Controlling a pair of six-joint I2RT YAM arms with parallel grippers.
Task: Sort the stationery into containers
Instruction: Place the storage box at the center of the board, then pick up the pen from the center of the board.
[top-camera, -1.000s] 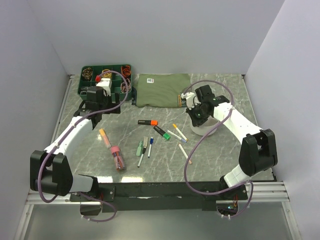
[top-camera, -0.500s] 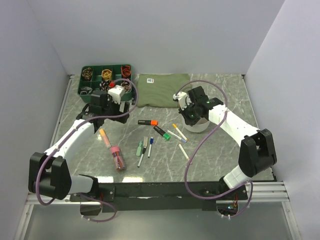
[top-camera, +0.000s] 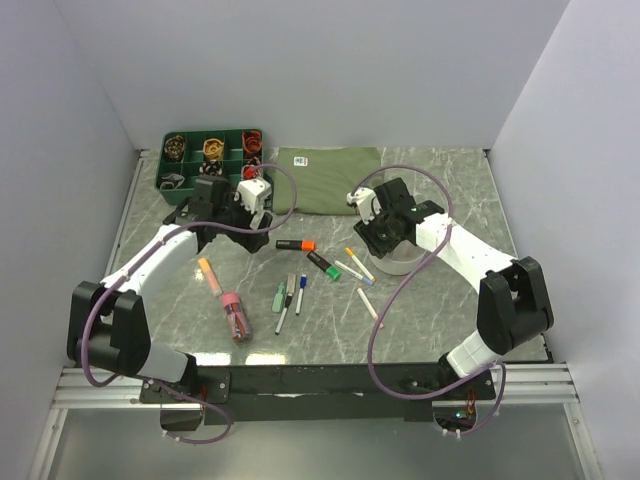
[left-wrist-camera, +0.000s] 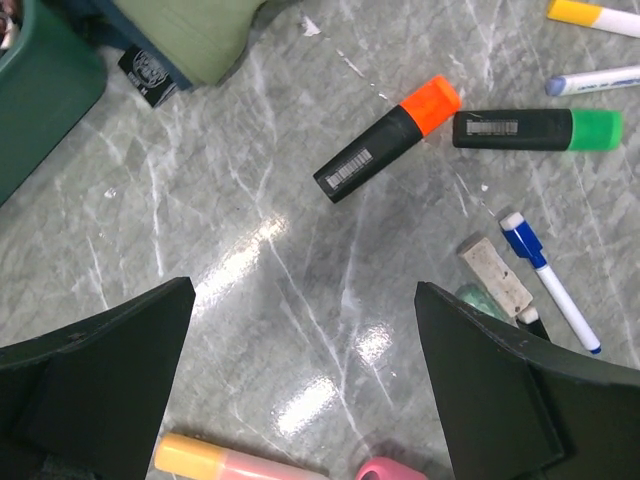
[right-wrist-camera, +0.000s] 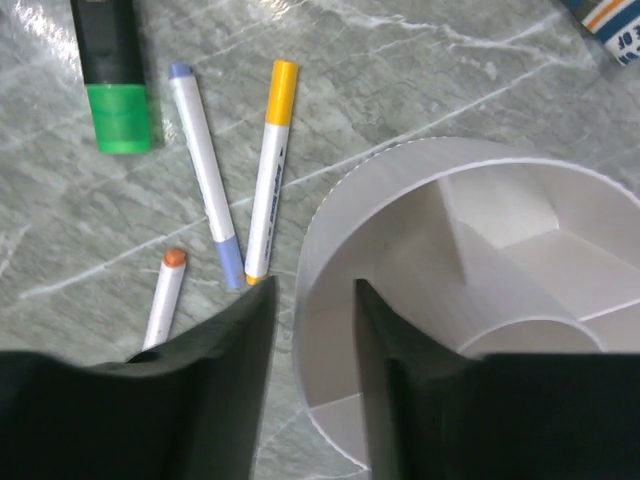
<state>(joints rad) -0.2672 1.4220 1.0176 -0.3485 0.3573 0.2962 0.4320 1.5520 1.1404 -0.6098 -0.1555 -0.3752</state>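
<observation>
Pens and markers lie loose mid-table: an orange-capped black highlighter (top-camera: 296, 244) (left-wrist-camera: 385, 150), a green-capped one (top-camera: 323, 265) (left-wrist-camera: 535, 128) (right-wrist-camera: 115, 80), a yellow-capped white pen (top-camera: 359, 263) (right-wrist-camera: 270, 170), a blue-capped pen (top-camera: 300, 293) (left-wrist-camera: 550, 280), a pink marker (top-camera: 210, 277) (left-wrist-camera: 220, 462) and a pink-capped clear tube (top-camera: 236, 315). My left gripper (top-camera: 252, 222) (left-wrist-camera: 305, 290) is open and empty above bare table, between the orange highlighter and the pink marker. My right gripper (top-camera: 375, 238) (right-wrist-camera: 312, 295) straddles the left rim of the white round organiser (top-camera: 400, 262) (right-wrist-camera: 400, 160), one finger inside, one outside.
A green compartment tray (top-camera: 212, 158) (left-wrist-camera: 40, 90) with small items stands at the back left. A folded olive cloth (top-camera: 325, 178) (left-wrist-camera: 190, 30) lies behind the pens. A white pen with an orange tip (top-camera: 370, 303) (right-wrist-camera: 165, 295) lies near the organiser.
My left gripper has swung right from the green tray to above the table near the orange highlighter. My right gripper has moved left, and the organiser has shifted left with it.
</observation>
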